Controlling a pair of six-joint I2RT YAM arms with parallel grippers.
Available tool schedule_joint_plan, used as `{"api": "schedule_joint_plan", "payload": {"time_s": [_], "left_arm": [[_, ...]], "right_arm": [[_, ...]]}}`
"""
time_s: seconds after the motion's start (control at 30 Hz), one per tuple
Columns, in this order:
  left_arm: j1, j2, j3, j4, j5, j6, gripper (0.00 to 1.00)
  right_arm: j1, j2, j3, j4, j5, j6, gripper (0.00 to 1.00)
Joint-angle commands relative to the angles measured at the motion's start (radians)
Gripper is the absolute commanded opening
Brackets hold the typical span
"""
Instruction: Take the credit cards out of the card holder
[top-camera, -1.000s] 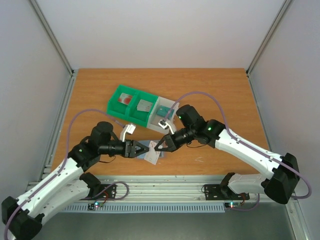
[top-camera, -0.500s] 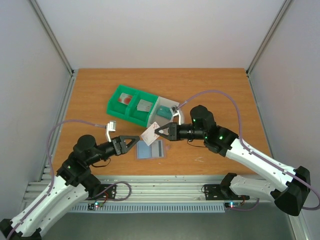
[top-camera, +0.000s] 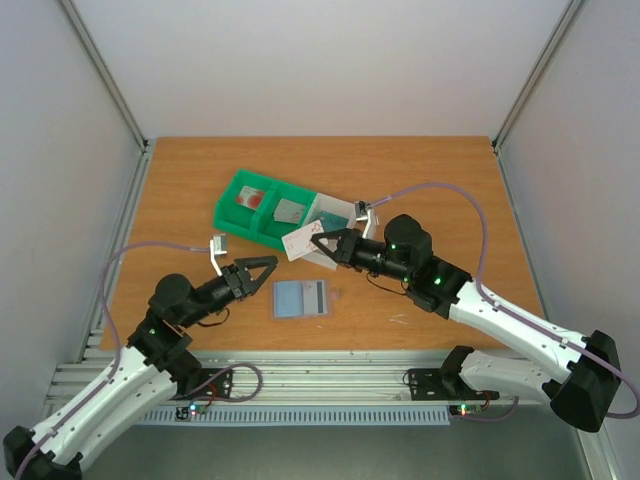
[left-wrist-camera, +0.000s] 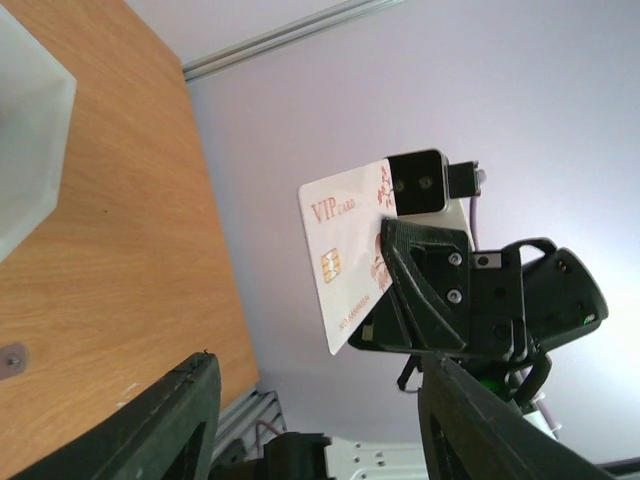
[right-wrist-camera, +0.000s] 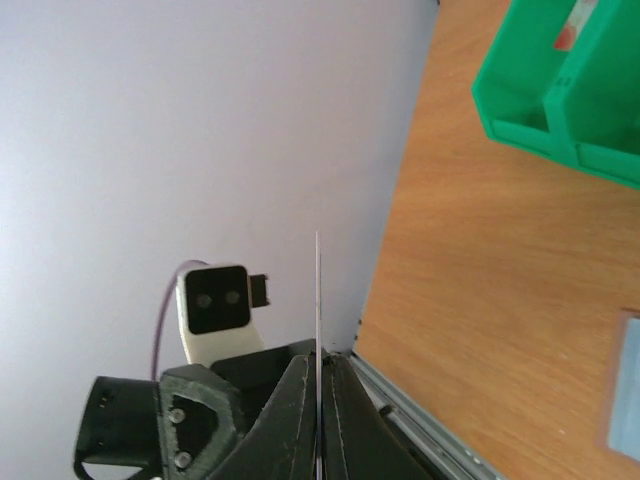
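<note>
Right hand (top-camera: 318, 243) is closed tight on a white card (top-camera: 300, 241), pinching it by one short end, so the card sticks out to the left of the fingertips. In the top view, the card sits just left of centre, overlapping the near edge of the green-and-white tray (top-camera: 245, 226). The left wrist view shows it held up off the table (top-camera: 440, 180), face on. It carries "VIP card" lettering, a gold chip and a red pattern near the gripped end. From the right wrist view, the card appears edge-on as a thin line between the two pressed fingers.

Left hand (top-camera: 268, 274) is open, its fingers spread in a wide V with nothing between them. It points toward the right hand from the lower left of the frame, apart from the card.

Lower in the middle of the top view, the card holder (top-camera: 290, 299) lies flat on the table, between the two arms and touched by neither hand. A pale card with a dark stripe (top-camera: 314, 297) shows on its right half.

In the tray, the left green compartment holds a card with a red patch (top-camera: 250, 199), and the middle one holds a greyish card (top-camera: 290, 211).
</note>
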Motion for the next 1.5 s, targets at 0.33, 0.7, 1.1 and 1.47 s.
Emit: {"api": "schedule_joint_plan", "payload": {"time_s": [0.33, 0.7, 1.1, 1.47], "left_arm": [[-0.004, 0.179, -0.009, 0.375, -0.019, -0.150, 0.37], [-0.004, 0.245, -0.010, 0.428, -0.022, -0.174, 0.21], [-0.005, 0.190, 0.017, 0.307, -0.041, -0.096, 0.00], [0.014, 0.146, 0.208, -0.173, -0.053, 0.212, 0.00]], "right_arm": [[0.017, 0.036, -0.015, 0.150, 0.100, 0.111, 0.01], [0.016, 0.059, -0.022, 0.164, 0.094, 0.134, 0.01], [0.017, 0.019, -0.057, 0.129, 0.103, 0.102, 0.08], [0.014, -0.122, -0.040, -0.192, 0.148, -0.102, 0.72]]}}
